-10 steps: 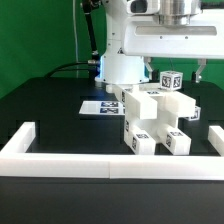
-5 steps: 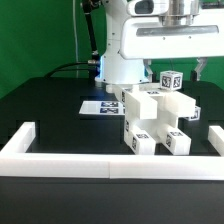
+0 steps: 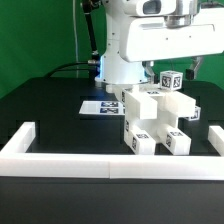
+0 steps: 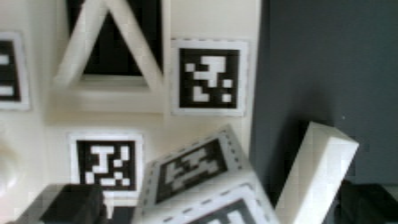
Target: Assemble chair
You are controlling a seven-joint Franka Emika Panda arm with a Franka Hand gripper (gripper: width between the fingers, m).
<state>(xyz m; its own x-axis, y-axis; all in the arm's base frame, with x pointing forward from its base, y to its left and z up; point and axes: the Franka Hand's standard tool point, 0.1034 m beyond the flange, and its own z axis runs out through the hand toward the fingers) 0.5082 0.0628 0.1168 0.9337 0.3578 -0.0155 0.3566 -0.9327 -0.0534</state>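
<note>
The chair is sitting on the black table, toward the exterior view's right, inside the low white border wall. It is just beside the marker board, which is lying on its exterior-view left. The arm is hanging low over it, so from the room side the hand is showing at the upper edge and the fingers are in sight. The wrist view is looking down onto the chair's braced panel and its square tags. There the gripper is showing as two dark, blurred fingertips, standing wide apart and gripping nothing. The chair is looking largely built to me, with blocks stacked and legs under it. A tagged block is showing at the back; whether it is joined on or loose I cannot tell. I am reading this as an approach, not a grasp. The next move is calling for closing at about this height, with the open fingers lined up either side of whichever piece comes next and without knocking the upright parts.
</note>
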